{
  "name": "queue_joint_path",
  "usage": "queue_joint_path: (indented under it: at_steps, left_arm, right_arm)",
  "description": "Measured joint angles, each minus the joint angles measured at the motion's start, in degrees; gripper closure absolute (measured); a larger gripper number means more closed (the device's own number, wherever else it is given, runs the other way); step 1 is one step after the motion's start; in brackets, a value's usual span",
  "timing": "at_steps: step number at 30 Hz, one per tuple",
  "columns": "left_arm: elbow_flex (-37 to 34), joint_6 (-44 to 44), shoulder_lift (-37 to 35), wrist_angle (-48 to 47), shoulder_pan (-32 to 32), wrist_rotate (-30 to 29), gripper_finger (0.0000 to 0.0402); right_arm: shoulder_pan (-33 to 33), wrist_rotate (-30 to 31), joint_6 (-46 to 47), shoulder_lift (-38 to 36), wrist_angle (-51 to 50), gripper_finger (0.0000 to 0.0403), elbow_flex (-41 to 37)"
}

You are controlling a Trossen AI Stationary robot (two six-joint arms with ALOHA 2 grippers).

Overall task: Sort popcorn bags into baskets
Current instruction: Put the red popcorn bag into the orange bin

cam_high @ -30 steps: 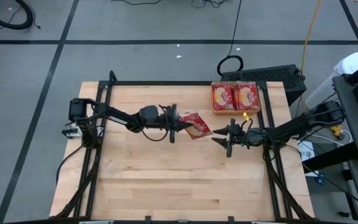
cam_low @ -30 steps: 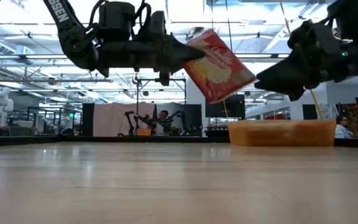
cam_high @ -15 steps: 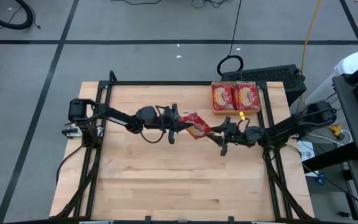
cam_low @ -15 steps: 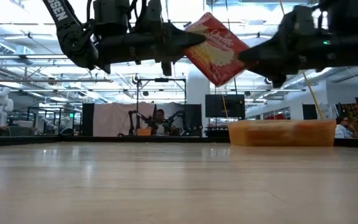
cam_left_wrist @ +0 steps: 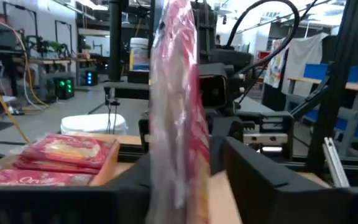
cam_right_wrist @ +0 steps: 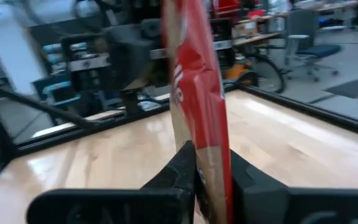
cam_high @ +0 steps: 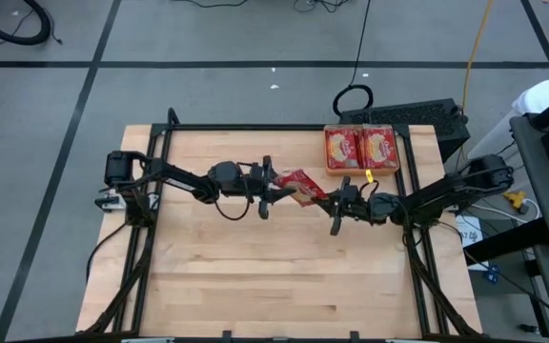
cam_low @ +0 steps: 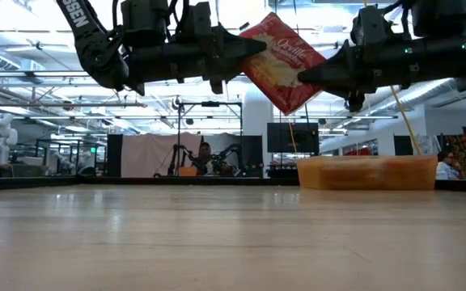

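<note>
Held bag: you have one red popcorn bag [cam_high: 300,184] up in the air, above the middle of the tabletop [cam_high: 255,276]. In the low view it sits at the top middle of the frame [cam_low: 284,61], tilted, with its cream-yellow picture facing the camera. It does not touch the tabletop.

Left hand: your left hand [cam_high: 276,189] comes in from the left of the high frame and meets the bag's left edge. In the left wrist view the bag [cam_left_wrist: 176,124] stands on its edge between the two dark fingers [cam_left_wrist: 253,180]. The fingers sit a little apart from the bag there, so you have a loose hold at most. You cannot tell for sure if it grips.

Right hand: your right hand [cam_high: 335,205] comes in from the right of the high frame and meets the bag's lower right corner. In the right wrist view its fingers [cam_right_wrist: 182,165] are pressed tight on the bag [cam_right_wrist: 197,106]. This hand has the bag pinched.

Basket: the orange basket [cam_high: 361,171] sits near the upper right corner of the tabletop. Two red popcorn bags [cam_high: 361,146] lie flat in it, side by side, picture side up. In the low view the basket [cam_low: 366,172] is at the right, resting on the tabletop.

Room: a person [cam_low: 206,155] sits far back in the low view, well apart from the arms.
</note>
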Motion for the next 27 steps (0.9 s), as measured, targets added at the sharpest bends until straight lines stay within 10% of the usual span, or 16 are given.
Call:
queue_joint_path:
  at_steps: [12,27]
  left_arm:
    - [0.00,5.84,-0.02,-5.82,0.27,-15.93,0.0113]
    - [0.00,2.55,-0.02,-10.00,-6.21,-20.45,0.0136]
  right_arm:
    - [-0.14,8.98,0.90,-17.96,-25.24,0.0392,1.59]
    - [-10.84,20.08,-0.76,-32.10,-44.33,0.0390,1.73]
